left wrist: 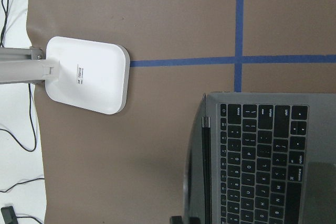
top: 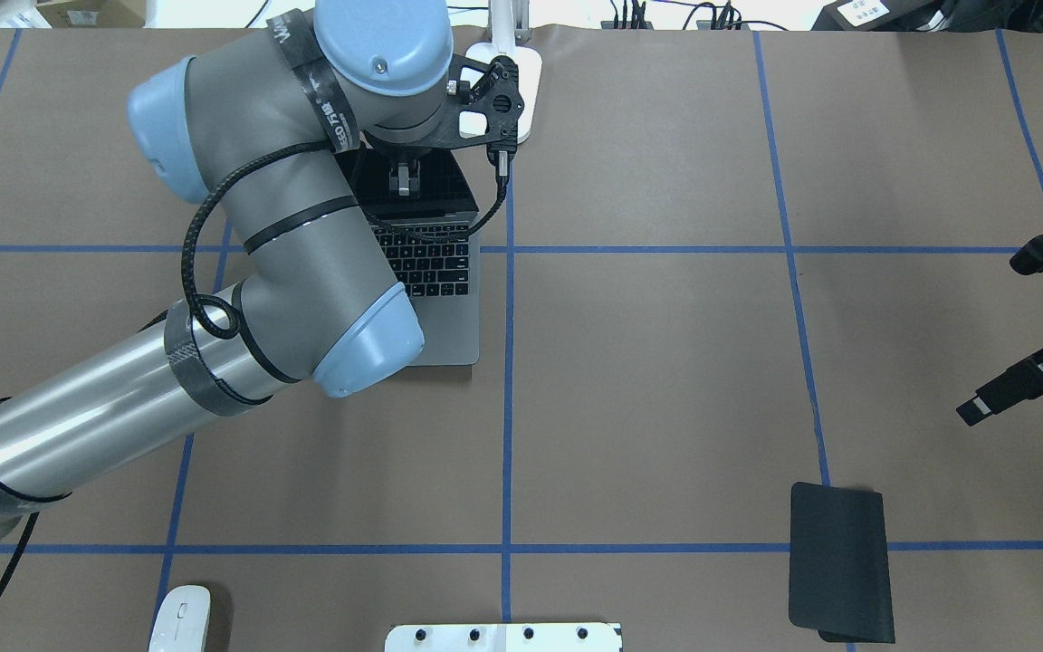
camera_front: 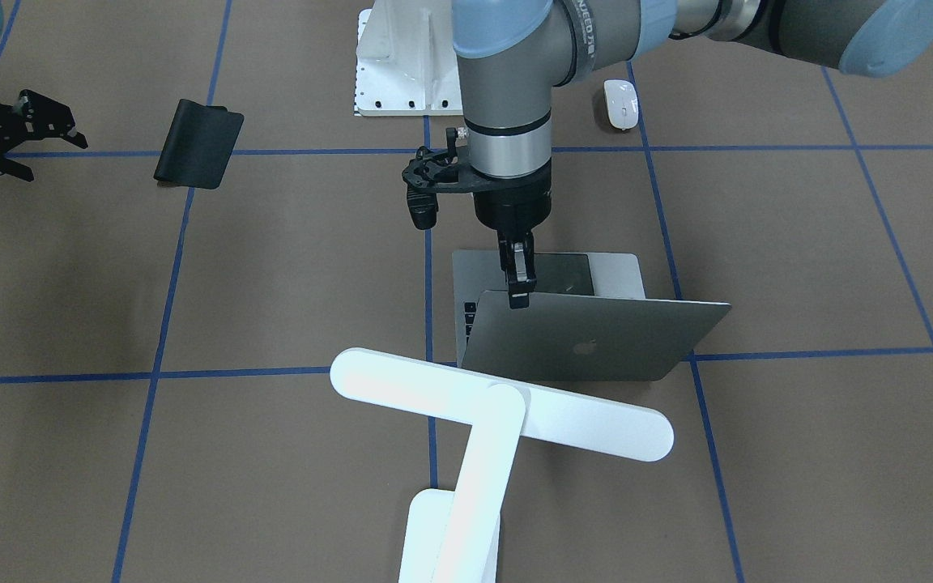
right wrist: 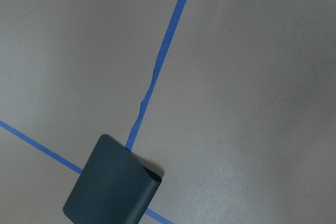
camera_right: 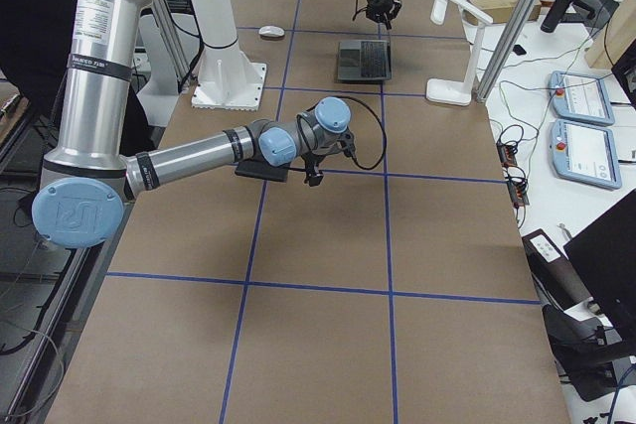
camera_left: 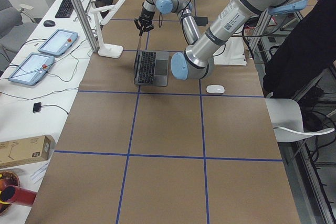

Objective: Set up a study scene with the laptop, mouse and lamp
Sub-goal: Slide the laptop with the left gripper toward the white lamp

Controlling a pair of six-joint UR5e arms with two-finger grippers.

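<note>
Left gripper (camera_front: pixel 519 295) is clamping the half-raised lid of the thin space-grey metal laptop (camera_front: pixel 596 344) near the far edge of the brown papered table (camera_front: pixel 272 267); right gripper (camera_front: pixel 49 158) is hanging, fingers spread.

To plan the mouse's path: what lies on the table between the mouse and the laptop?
Only bare table with blue tape lines lies between the mouse and the laptop; the front-facing view shows it.
</note>
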